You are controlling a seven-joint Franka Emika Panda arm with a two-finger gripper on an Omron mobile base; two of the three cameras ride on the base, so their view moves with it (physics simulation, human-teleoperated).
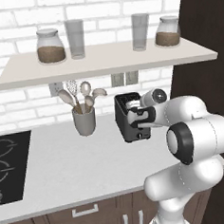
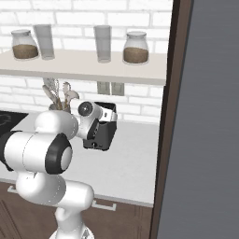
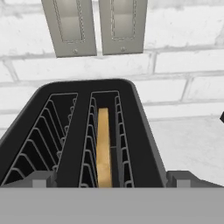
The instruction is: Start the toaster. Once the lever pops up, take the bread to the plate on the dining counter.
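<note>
White brick wall, shelf (image 1: 105, 62) with jars | pale speckled bench (image 1: 79, 159), black hob (image 1: 8, 162) at left | toaster (image 1: 126, 113) by wall, bread (image 3: 103, 146) in one slot | tool (image 3: 111, 178) spread wide at toaster, holding nothing

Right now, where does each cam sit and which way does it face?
Left base view: behind-left, facing the boxy dark grey toaster; white arm lower right.
Right base view: behind-right, same toaster; arm lower left.
Hand view: above the toaster's slots; pale yellow-tan bread slice in the right one; open gripper.
All share the toaster.
</note>
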